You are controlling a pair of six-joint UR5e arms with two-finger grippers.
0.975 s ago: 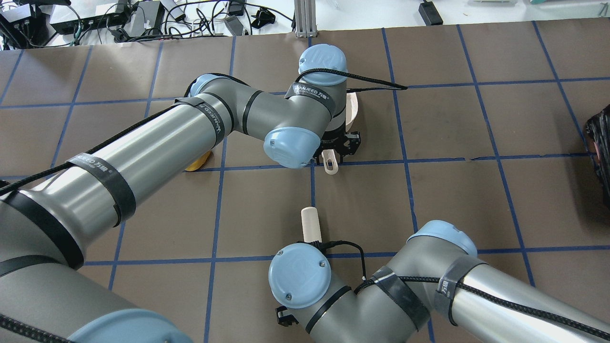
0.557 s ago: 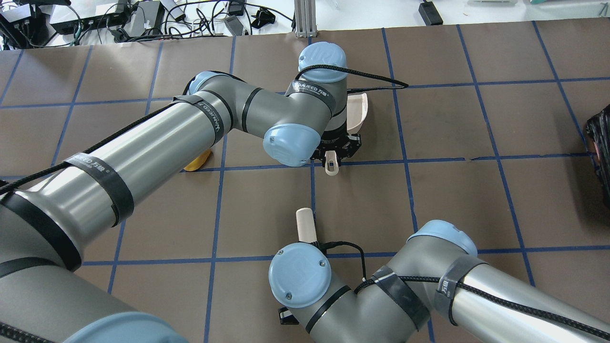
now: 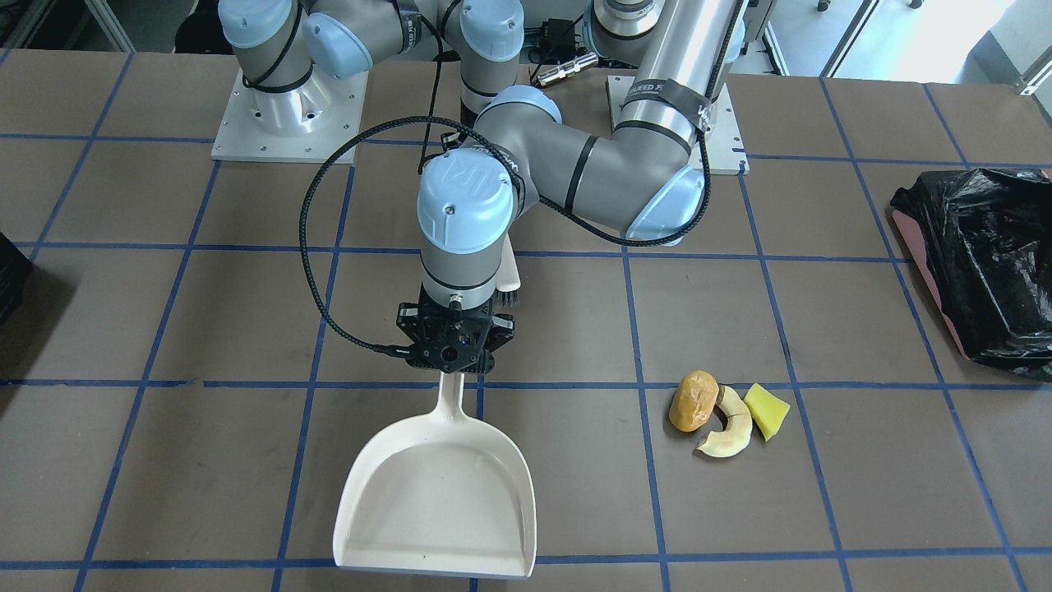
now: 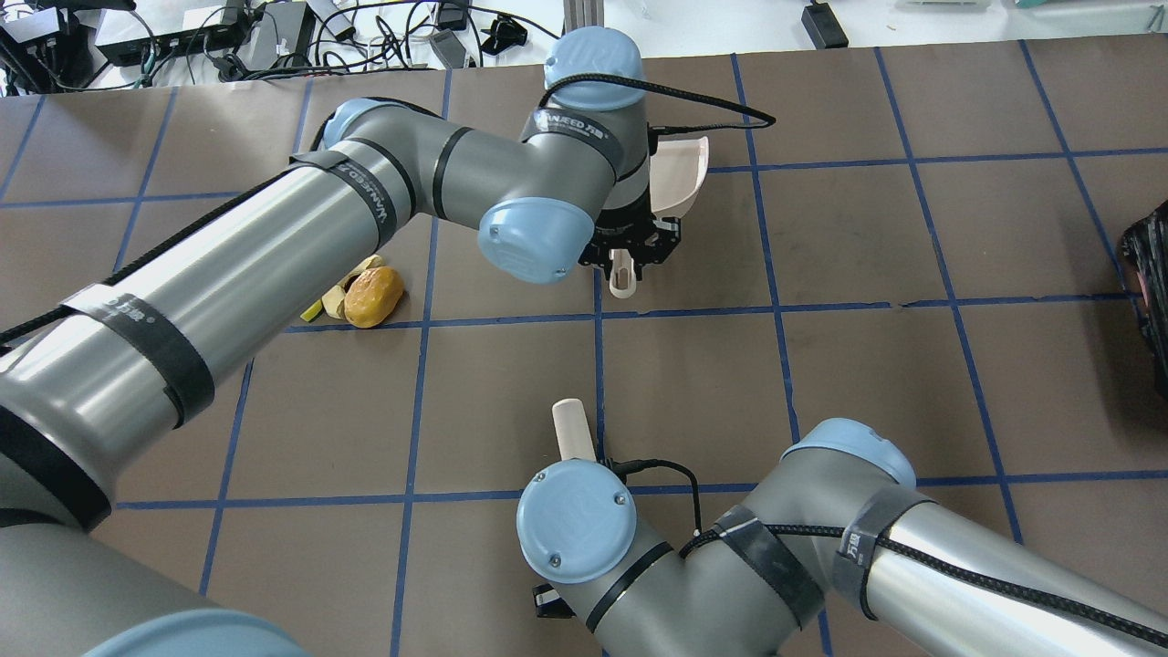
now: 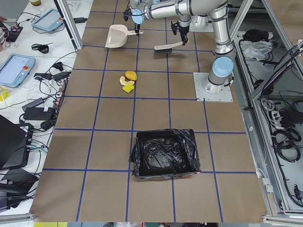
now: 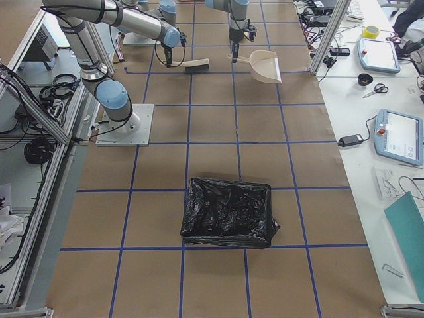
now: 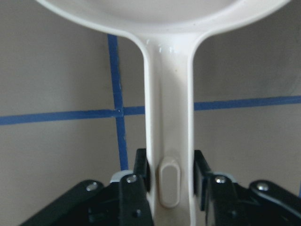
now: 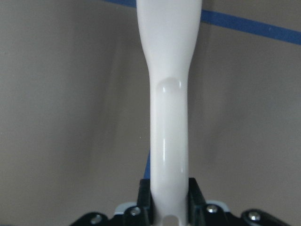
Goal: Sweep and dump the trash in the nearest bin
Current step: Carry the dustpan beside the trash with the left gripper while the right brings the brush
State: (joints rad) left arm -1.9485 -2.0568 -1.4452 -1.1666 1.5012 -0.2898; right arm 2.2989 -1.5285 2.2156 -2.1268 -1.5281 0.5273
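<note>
My left gripper (image 3: 450, 353) is shut on the handle of the white dustpan (image 3: 436, 493), which is held above the table; the left wrist view shows the fingers (image 7: 141, 172) clamping the handle (image 7: 169, 117). The trash lies in a cluster beside it: an orange-brown lump (image 3: 693, 400), a pale-yellow peel (image 3: 727, 427) and a yellow wedge (image 3: 766, 411). The lump also shows in the overhead view (image 4: 372, 297). My right gripper (image 8: 169, 197) is shut on the white handle of a brush (image 4: 573, 429). The black-lined pinkish bin (image 3: 978, 255) stands at the table's end on my left.
A second black-lined bin (image 4: 1152, 292) stands at the table's end on my right, also in the exterior right view (image 6: 228, 212). The left bin shows in the exterior left view (image 5: 163, 153). The brown table has a blue tape grid (image 3: 641, 444). Cables and devices lie beyond the far edge.
My left arm has moved mainly upward with the dustpan, uncovering the orange lump and peel. The brush handle in my right gripper has shifted slightly left.
</note>
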